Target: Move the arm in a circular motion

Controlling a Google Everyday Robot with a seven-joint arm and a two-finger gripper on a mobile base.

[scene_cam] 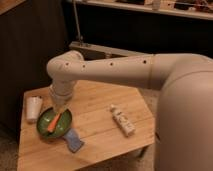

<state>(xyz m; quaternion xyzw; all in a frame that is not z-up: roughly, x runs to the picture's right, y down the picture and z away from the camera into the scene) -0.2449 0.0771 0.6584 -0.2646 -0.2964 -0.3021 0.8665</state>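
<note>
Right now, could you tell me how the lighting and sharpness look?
Camera view: dim and soft; the background is nearly black; warm light falls on the table; the arm looms large and blurry; the gripper hangs over the bowl.

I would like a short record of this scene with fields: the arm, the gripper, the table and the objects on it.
arm: the arm reaches from the right across the table, its elbow bent downward at the left
gripper: the gripper hangs over the green plate's upper edge, shut, holding nothing visible
table: wooden table
plate: green plate with an orange carrot-like item
cup: white cup, left of the plate
sponge: blue sponge, at the plate's lower right
bottle: white bottle, lying on its side, right of centre
</note>
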